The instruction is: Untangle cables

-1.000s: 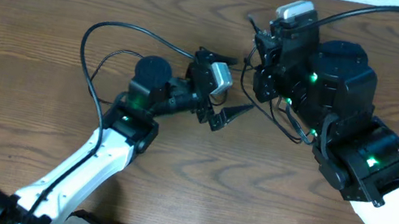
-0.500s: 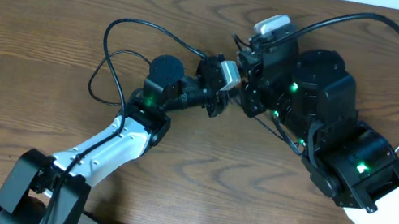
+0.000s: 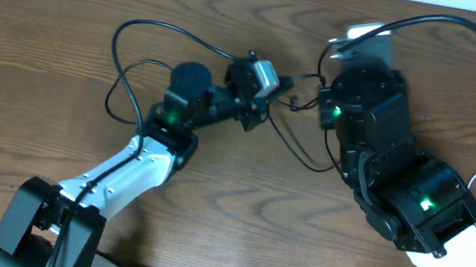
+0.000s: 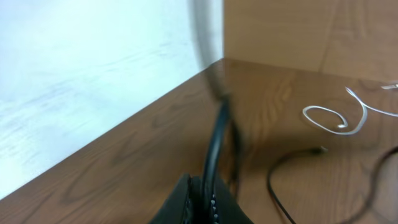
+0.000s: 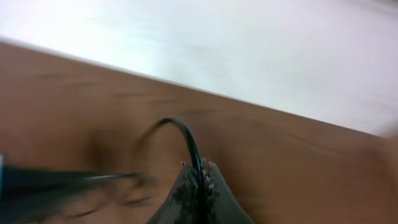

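Left end effector [image 4: 202,196] is closing fully on a black cable [image 4: 213,149]; in the left wrist view the cord is running up out of the pinch toward the far edge of the tabletop [image 3: 61,24]. Right end effector [image 5: 200,180] is also clamping shut on a black cord, which is arching up and over to its left. From overhead, a thin black strand is crossing the gap between the two arms, and a slack loop is sagging toward the near side. Whether both are holding the same cord, I cannot tell. The white cable [image 4: 336,119] is lying curled on the wood, well apart from the pinch, near the right arm's base.

Risks, as I am judging them:
- Pulling the arms apart may be tightening a knot rather than opening it, if the strands are crossing in the hidden stretch under the right arm.
- The cord is thin and may be slipping through the pinch under tension.
- A plug end may be snagging on the loop.
- The right arm may be dragging the white cable while it is sweeping.
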Action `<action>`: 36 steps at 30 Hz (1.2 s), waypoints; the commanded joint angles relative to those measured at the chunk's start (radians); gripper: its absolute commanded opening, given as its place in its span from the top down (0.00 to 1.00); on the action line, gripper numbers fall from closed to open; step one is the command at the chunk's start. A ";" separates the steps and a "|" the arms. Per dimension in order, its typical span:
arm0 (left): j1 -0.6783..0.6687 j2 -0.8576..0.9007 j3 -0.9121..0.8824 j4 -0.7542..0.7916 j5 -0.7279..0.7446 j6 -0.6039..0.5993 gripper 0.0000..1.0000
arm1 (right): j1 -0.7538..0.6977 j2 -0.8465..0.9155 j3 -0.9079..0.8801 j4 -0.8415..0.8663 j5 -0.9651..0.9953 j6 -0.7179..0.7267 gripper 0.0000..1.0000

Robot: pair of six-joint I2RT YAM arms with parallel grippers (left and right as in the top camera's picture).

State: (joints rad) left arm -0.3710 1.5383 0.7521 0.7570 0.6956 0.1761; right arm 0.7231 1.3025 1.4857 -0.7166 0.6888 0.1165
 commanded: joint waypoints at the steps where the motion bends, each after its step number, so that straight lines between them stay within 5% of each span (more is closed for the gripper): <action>1: 0.054 -0.036 0.006 0.004 -0.015 -0.060 0.93 | -0.020 -0.005 0.006 -0.005 0.441 0.036 0.99; 7: 0.187 -0.115 0.006 -0.057 -0.016 -0.062 0.93 | -0.109 -0.005 0.006 -0.005 0.730 0.036 0.99; 22: 0.668 -0.350 0.006 -0.285 -0.015 -0.091 0.93 | -0.472 -0.005 0.006 0.010 0.805 0.037 0.99; 36: 0.726 -0.364 0.006 -0.285 -0.008 -0.117 0.93 | -0.566 -0.005 0.006 0.008 0.801 0.044 0.99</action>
State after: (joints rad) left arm 0.3519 1.1835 0.7521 0.4702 0.6819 0.0765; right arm 0.1635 1.3022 1.4857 -0.7101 1.4567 0.1410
